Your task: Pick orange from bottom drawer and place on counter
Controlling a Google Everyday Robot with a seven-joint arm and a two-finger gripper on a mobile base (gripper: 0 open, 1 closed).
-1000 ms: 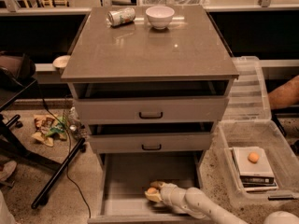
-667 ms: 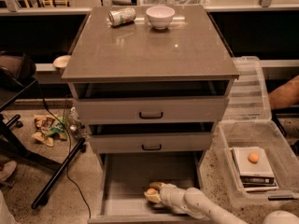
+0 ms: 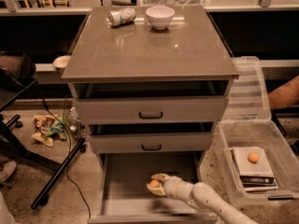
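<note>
Orange [image 3: 154,183] down in the bottom drawer [image 3: 122,181], that's where it is from where I stand, toward the middle of the grey floor and a bit to the right. The drawer is pulled well out beneath the other two. The gripper [image 3: 152,185] has reached in from the lower right on its pale arm [image 3: 210,202], and its fingers [image 3: 161,176] are clasped around the fruit, one curling over the top and one under it. The orange hangs clear above the drawer floor. Above, the middle drawer [image 3: 187,143] and the top drawer [image 3: 196,110] each stand slightly open, each with a black bar handle at its centre. The desk [image 3: 149,55] over them is glossy grey-brown, with a white bowl [image 3: 160,17] upright near its far edge and a drink can [image 3: 121,17] lying on its side just left of the bowl, the two apart. To the right of the cabinet a clear plastic bin [image 3: 280,146] sits on the floor, and inside it a second orange [image 3: 253,157] rests on a white box. Some crumpled wrappers [image 3: 46,127] lie on the floor to the left.
</note>
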